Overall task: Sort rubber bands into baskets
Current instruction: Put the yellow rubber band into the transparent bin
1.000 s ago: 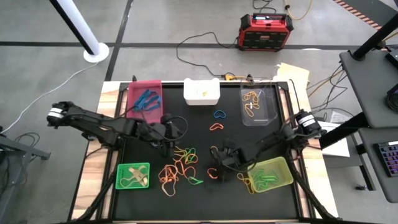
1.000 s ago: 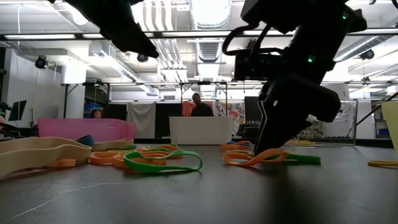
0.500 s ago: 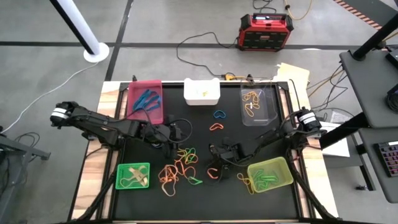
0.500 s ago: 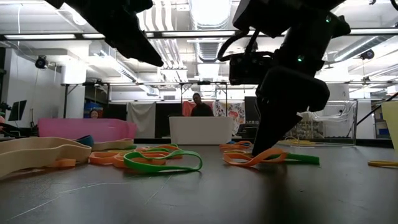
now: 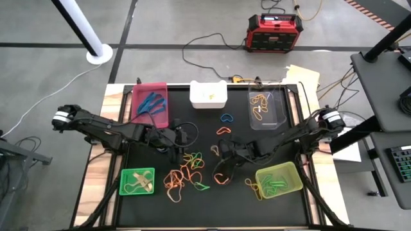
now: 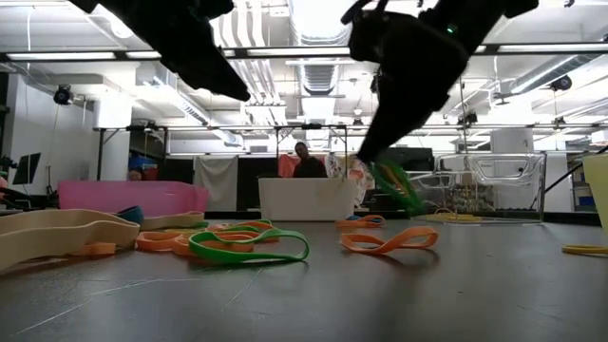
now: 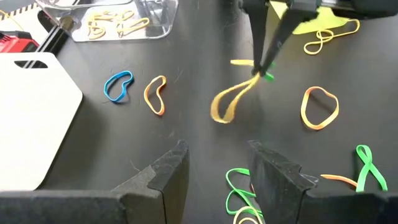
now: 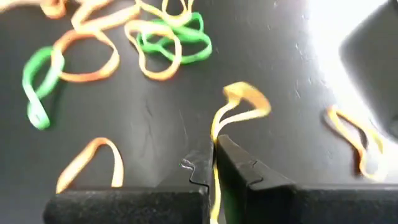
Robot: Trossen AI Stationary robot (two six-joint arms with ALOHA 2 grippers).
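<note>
The right gripper (image 5: 226, 149) hangs above the mat's middle, jaws pinched on an orange band (image 7: 231, 99) and, by the low view, a green band (image 6: 397, 187) too. Both dangle from the fingertips, the orange loop's lower end clear of the mat. A double pick is the risk: two colours could drop into one basket, or either thin loop could slip free in transit. The left gripper (image 5: 177, 136) waits open just beyond the loose pile (image 5: 185, 170). Farther back stand the pink basket (image 5: 151, 102), white basket (image 5: 208, 95) and clear basket (image 5: 266, 108).
</note>
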